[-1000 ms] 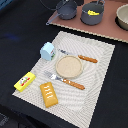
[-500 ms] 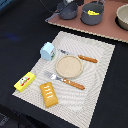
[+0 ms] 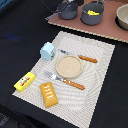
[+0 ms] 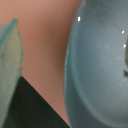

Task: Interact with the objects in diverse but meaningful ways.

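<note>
No arm or gripper in the exterior view, wrist view shows neither

A bread block [image 3: 48, 94] lies just beside a fork [image 3: 65, 80] on the placemat [image 3: 97, 67].

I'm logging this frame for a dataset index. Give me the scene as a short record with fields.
surface: striped placemat on dark table
centre: round tan plate
cutlery: fork and knife, one on each side of the plate
on mat: small light blue carton, bread block
mat edge: yellow box
back tray: two grey pots, one holding something yellow
gripper: not visible in either view
</note>
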